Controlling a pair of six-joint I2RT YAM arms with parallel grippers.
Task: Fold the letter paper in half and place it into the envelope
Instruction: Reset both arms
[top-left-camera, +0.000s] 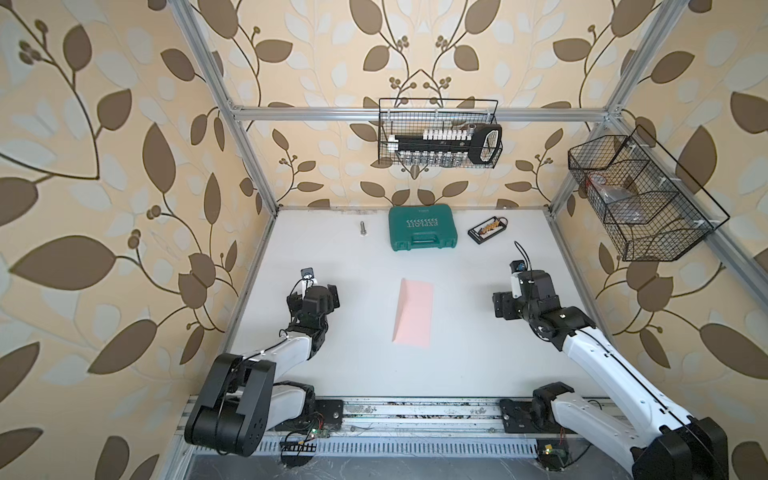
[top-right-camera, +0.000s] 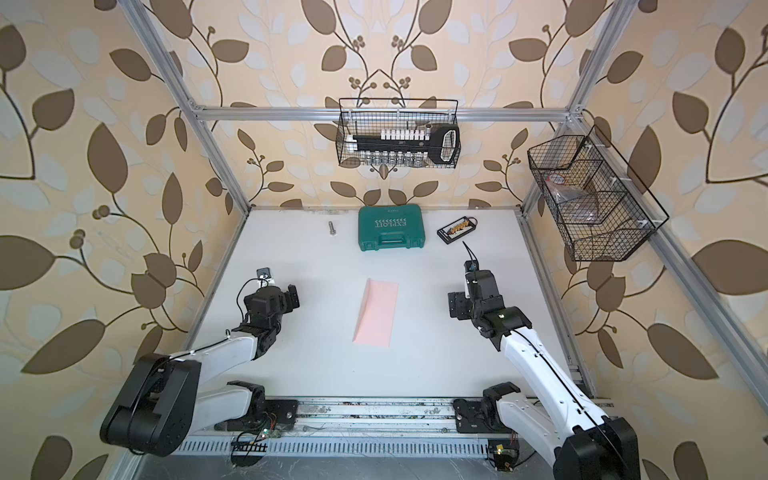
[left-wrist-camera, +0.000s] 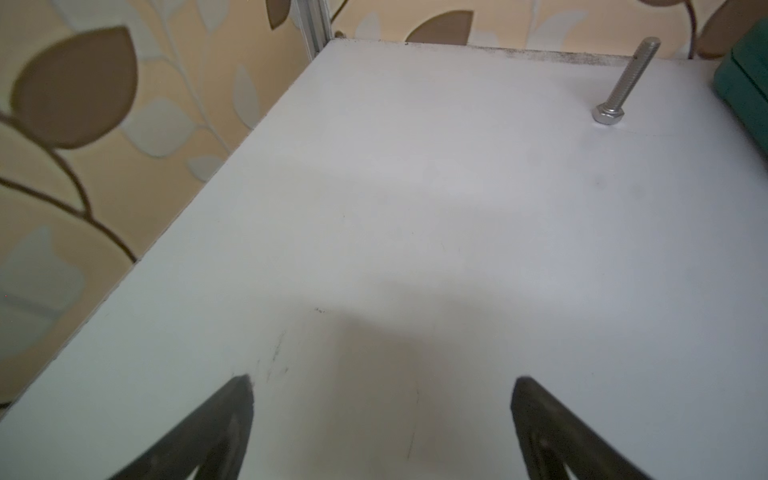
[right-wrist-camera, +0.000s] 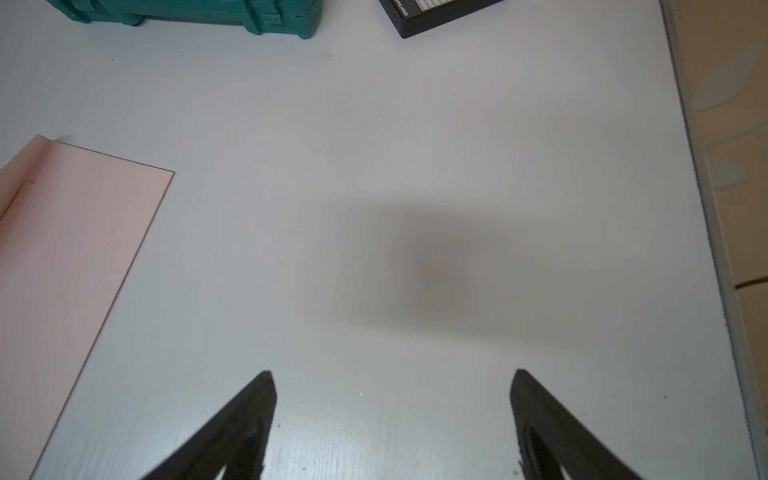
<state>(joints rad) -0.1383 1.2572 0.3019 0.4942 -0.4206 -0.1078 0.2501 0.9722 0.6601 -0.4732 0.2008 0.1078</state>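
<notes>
- The left tool is spread wide and there is nothing between its fingers. Under it is only the bare counter.
- The right tool is spread wide too and holds nothing. It hangs over bare counter, with the envelope off to one side and not touching it.
- In both top views the two tools stand on the two sides of the envelope, each one clearly apart from it.
- The envelope lies flat near the middle of the counter, between the arms, with its long sides running away from the robot.
- Along the long side toward the left arm there is a narrow folded strip. I think this is the flap, but I cannot tell if it is pressed down or standing up a little.
- The letter paper shows in no view, and no cream sheet lies on the counter. So it is probably already folded and inside the envelope.
- As I judge it, the folding and the inserting are done. What could be left is only to check the flap and take the arms back.
- Farther out, along the far edge, are a bolt, a green case and a small black board, all well apart from the envelope.
</notes>
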